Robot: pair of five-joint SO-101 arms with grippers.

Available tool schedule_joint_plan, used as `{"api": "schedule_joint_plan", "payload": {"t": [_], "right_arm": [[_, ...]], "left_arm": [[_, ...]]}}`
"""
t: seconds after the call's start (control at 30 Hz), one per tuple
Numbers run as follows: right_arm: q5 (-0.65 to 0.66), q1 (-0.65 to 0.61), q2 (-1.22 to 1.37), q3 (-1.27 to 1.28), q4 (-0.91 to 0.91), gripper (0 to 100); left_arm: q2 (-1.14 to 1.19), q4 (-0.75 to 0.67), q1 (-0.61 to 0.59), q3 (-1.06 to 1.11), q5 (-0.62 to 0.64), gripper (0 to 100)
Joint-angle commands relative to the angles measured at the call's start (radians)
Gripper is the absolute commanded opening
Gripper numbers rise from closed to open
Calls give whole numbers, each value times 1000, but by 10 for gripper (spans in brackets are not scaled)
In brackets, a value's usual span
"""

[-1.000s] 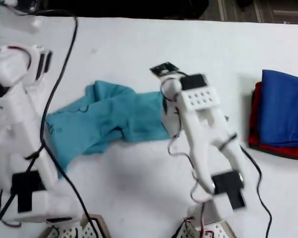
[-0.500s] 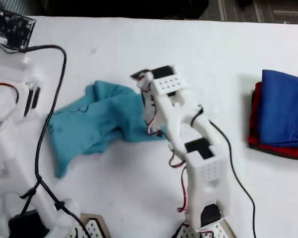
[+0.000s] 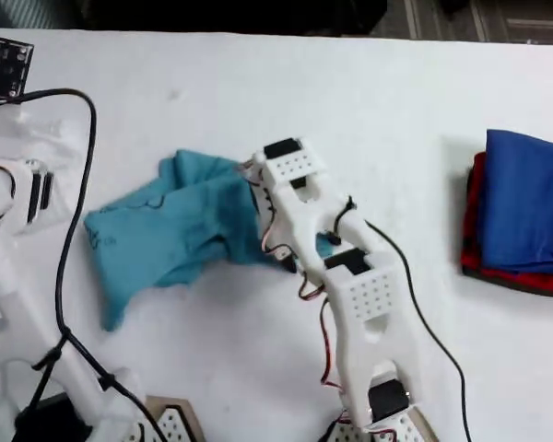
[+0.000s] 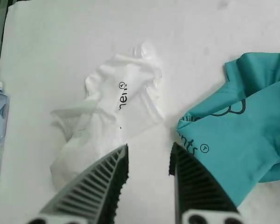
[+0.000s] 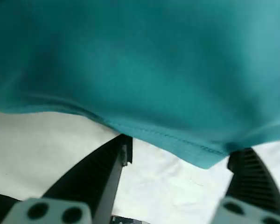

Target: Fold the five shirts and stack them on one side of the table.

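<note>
Two shirts lie loose: the teal shirt (image 3: 180, 226) crumpled on the table (image 3: 369, 92), soft, light and likely to sag and slide, and a white shirt (image 4: 116, 107) just beside it. I'd pinch the teal hem, where my right end effector (image 5: 181, 148) gapes wide at the edge, gripping nothing. My left end effector (image 4: 148, 149), narrowly parted and empty, hovers between the two. Both carry dark print, which I leave unread.

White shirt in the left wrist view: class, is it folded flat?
No, the white shirt lies crumpled in a bunched heap on the table, beside the teal shirt.
</note>
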Motion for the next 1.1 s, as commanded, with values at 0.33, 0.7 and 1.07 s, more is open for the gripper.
{"api": "schedule_joint_plan", "payload": {"t": [0.33, 0.7, 1.07], "right_arm": [[6, 18, 2, -20, 1, 166], [8, 45, -25, -61, 16, 207], [8, 53, -68, -68, -19, 328]], "left_arm": [[-28, 31, -4, -3, -3, 159], [-30, 49, -5, -3, -3, 158], [-30, 49, -42, -3, -3, 158]]}}
